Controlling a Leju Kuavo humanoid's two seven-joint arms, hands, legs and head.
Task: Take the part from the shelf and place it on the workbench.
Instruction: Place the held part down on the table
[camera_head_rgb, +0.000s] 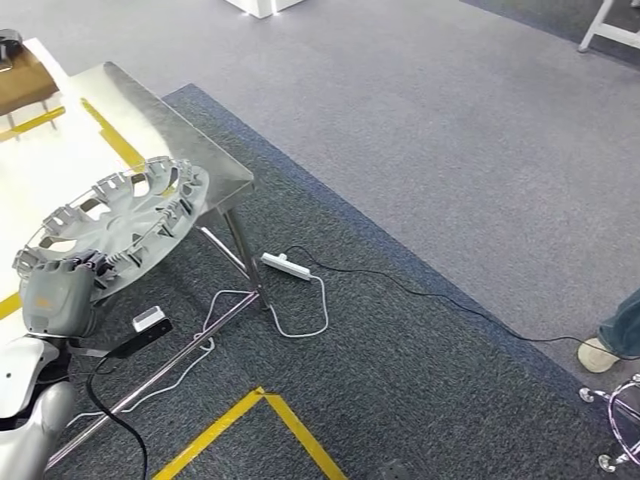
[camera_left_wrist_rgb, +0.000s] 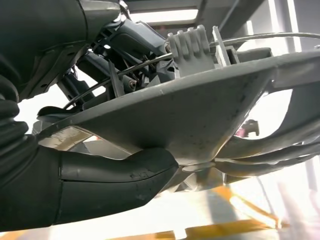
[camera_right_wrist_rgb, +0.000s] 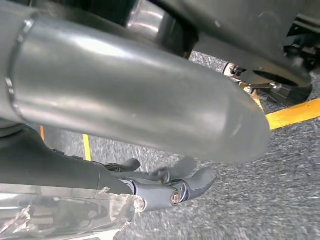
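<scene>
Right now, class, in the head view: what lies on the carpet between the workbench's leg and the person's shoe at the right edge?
A white power strip beside the workbench leg, then its thin black cable running across bare carpet to the shoe.

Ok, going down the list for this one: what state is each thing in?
Wheel cover: gripped at its near rim, partly over the workbench, near side overhanging the edge.
Left hand: holds the wheel cover.
Right hand: fingers apart, holding nothing.
Workbench: steel top, yellow tape line on it.
Power strip: on the carpet, white cable attached.
</scene>
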